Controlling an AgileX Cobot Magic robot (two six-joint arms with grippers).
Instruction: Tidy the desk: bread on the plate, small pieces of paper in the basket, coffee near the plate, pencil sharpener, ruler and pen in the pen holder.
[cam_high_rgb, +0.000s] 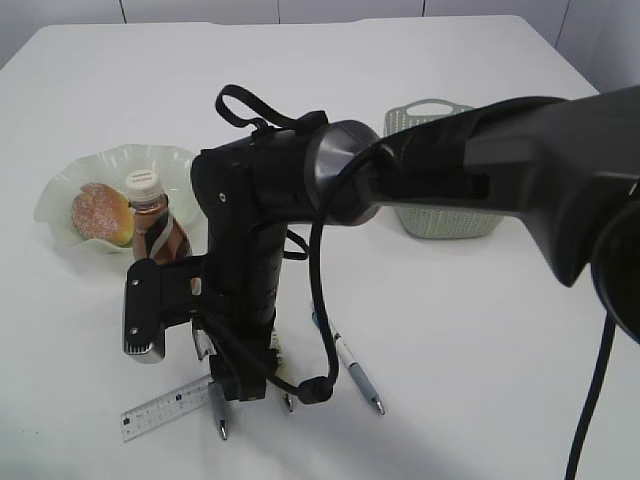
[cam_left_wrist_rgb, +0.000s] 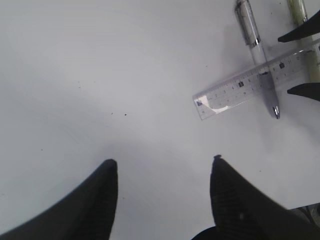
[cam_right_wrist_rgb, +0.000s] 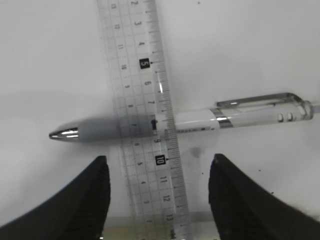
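The clear ruler (cam_right_wrist_rgb: 150, 100) lies across a white and grey pen (cam_right_wrist_rgb: 240, 117) on the table. My right gripper (cam_right_wrist_rgb: 159, 160) is open and hangs just above them, its fingers on either side of the ruler's end. In the exterior view the right arm reaches across to the ruler (cam_high_rgb: 165, 408). In the left wrist view my left gripper (cam_left_wrist_rgb: 162, 162) is open and empty over bare table. The ruler (cam_left_wrist_rgb: 250, 87) and pen (cam_left_wrist_rgb: 257, 45) lie ahead of it to the right. The bread (cam_high_rgb: 100, 213) sits on the pale green plate (cam_high_rgb: 60, 185), with the coffee bottle (cam_high_rgb: 155, 225) beside it. The sharpener, paper pieces and pen holder are out of view.
A pale green basket (cam_high_rgb: 430, 105) stands behind the right arm, mostly hidden by it. A blue and white pen (cam_high_rgb: 350, 365) lies right of the gripper. Another pale pen (cam_left_wrist_rgb: 302, 20) lies beside the ruler.
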